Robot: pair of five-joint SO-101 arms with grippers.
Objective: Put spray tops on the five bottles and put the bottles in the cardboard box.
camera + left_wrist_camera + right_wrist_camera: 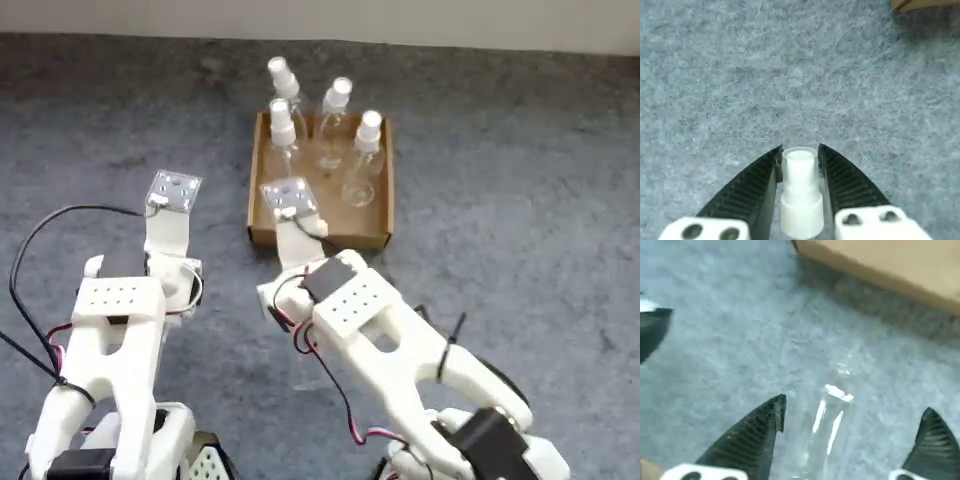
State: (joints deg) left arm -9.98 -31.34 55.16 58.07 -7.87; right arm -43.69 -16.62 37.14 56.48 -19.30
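Grey carpet surface (520,200); at upper centre the box (365,238) holds topped bottles (368,140), the rearmost perhaps behind it. Left fingers (760,185) pinch a white top (800,195). Right fingers (755,435) spread round a clear bottle (827,430), faint and cut off.

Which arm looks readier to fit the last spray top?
Left. The left gripper is shut on the white spray top, while the right gripper stands open around the clear, topless bottle, likely to steady it.

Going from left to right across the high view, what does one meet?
Left arm → left wall of the cardboard box → middle bottle → rightmost bottle.
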